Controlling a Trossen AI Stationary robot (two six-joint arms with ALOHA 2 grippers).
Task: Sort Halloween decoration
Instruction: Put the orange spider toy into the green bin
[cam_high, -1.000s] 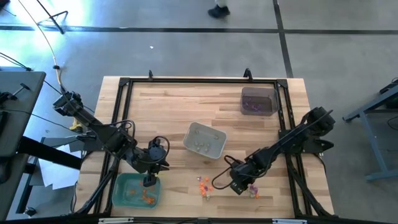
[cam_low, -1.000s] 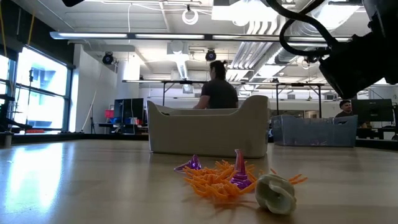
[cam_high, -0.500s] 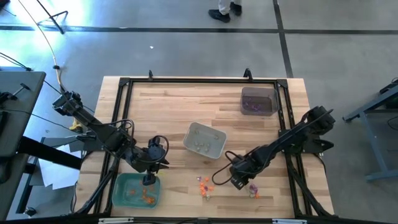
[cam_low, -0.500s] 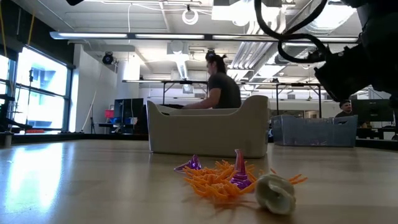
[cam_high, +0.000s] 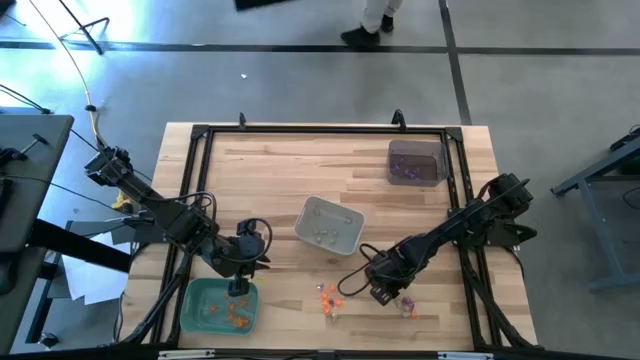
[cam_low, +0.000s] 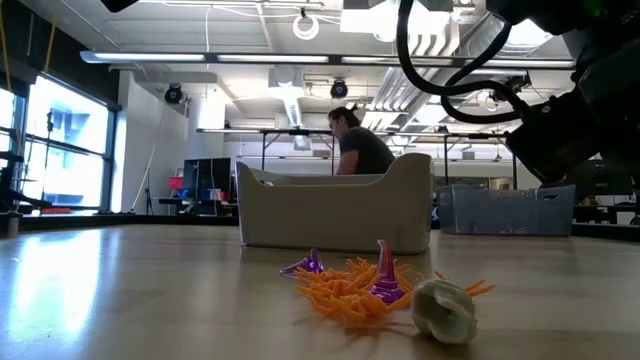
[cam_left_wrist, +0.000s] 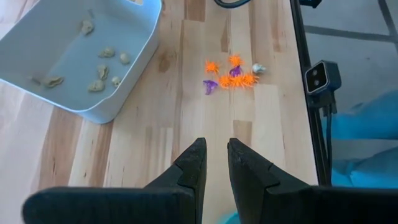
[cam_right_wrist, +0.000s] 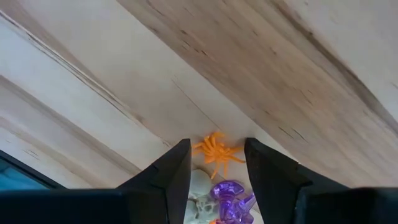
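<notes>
The Halloween decoration lies in two spots near the front edge: a pile of orange, purple and whitish trinkets (cam_high: 328, 298) (cam_low: 365, 285) (cam_left_wrist: 233, 71) and a smaller cluster (cam_high: 407, 307). My right gripper (cam_high: 376, 293) hangs open just above the wood. In its wrist view its fingers (cam_right_wrist: 216, 180) stand on either side of an orange spider (cam_right_wrist: 216, 152), a whitish piece (cam_right_wrist: 198, 194) and a purple piece (cam_right_wrist: 231, 194), touching none. My left gripper (cam_high: 240, 290) (cam_left_wrist: 216, 168) hovers near the green tray (cam_high: 200, 310), slightly open with nothing between its fingers.
The green tray holds orange pieces (cam_high: 236, 316). A pale grey tray (cam_high: 306, 230) (cam_left_wrist: 134, 68) with beige pieces sits mid-table. A dark tray (cam_high: 392, 165) with purple pieces stands at the far right. A black frame (cam_high: 320, 130) rims the table. A person stands beyond the table (cam_low: 360, 150).
My right gripper has sunk a little, closer to the trinkets, staying open. Beyond the table, a person has moved.
</notes>
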